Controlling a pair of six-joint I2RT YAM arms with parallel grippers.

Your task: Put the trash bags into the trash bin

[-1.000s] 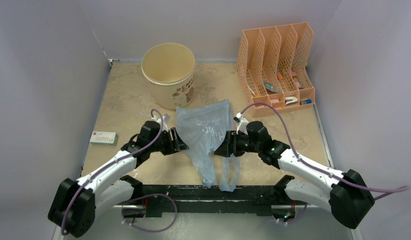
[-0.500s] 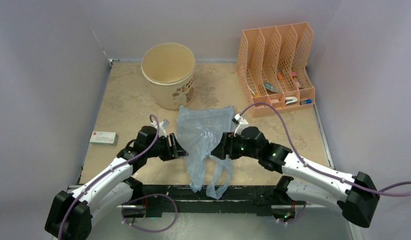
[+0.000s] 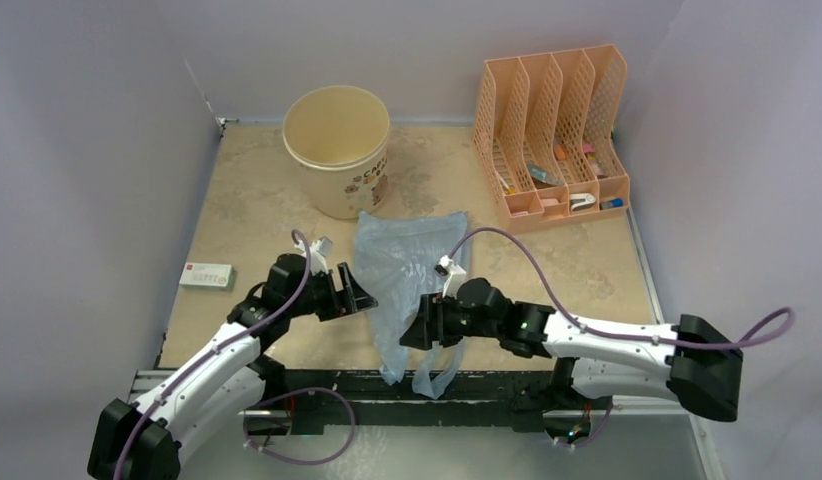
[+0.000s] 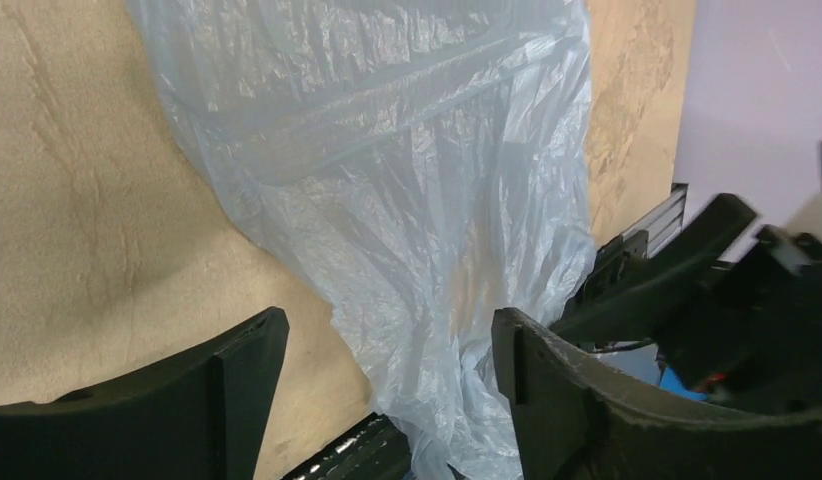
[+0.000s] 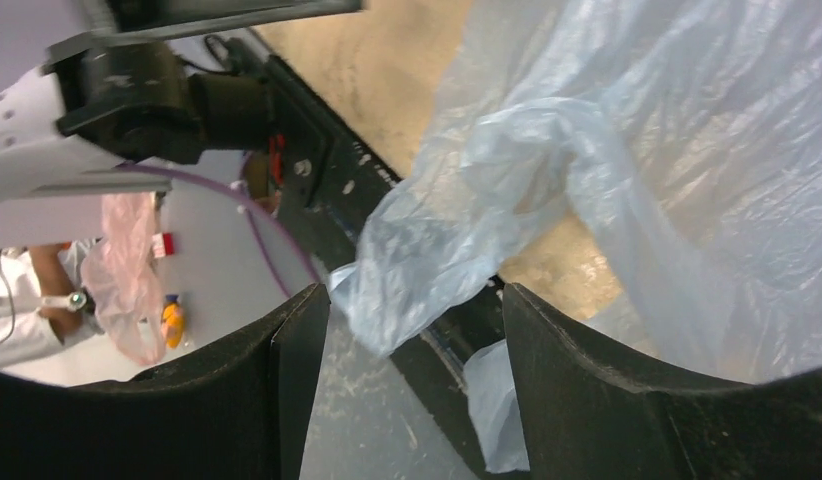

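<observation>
Blue bag (image 3: 407,265) — beside left end effector (image 3: 363,296)

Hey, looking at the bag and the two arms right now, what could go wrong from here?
1. The trash bag hangs its near end over the table edge onto the black rail. Both the left gripper and the right gripper are open, so a nudge might slide it off or snag it.
2. Spread flat, it looks wider than the mouth of the trash bin. Unbunched, it may drape over the rim or tip the bin.
</observation>
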